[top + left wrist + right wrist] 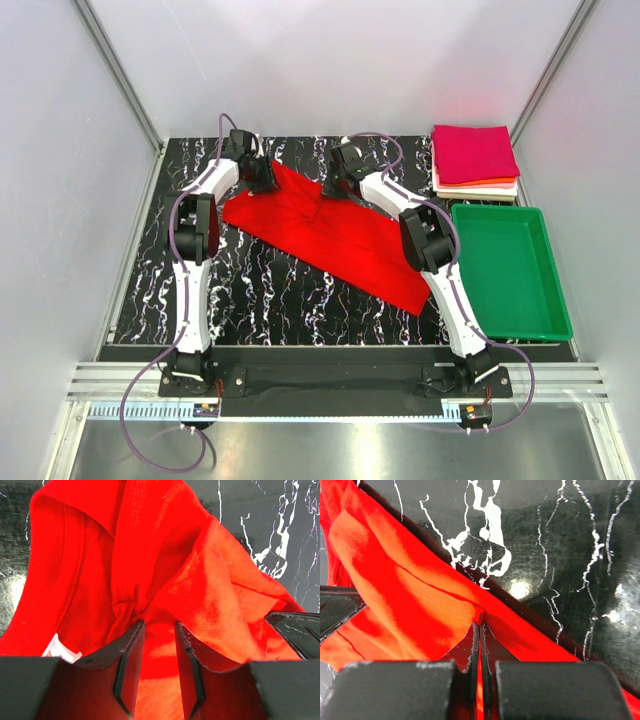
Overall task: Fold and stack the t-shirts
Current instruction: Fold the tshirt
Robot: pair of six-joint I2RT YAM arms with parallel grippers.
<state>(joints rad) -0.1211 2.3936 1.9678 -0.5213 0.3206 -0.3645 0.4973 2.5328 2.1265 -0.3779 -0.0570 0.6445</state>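
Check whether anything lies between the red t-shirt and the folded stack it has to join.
The right arm does. Beneath it, table separates the red t-shirt from the folded stack; the green tray sits nearer the arms than the stack, off that path.

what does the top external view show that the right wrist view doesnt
Only the top external: the whole red t-shirt spread diagonally, the left gripper at its far left end, the folded stack in the far right corner, and the green tray just nearer than that stack. Only the right wrist: the right gripper seen close, its jaws pressed together on a thin edge of the red cloth. Both: red cloth lying on the black marbled table.
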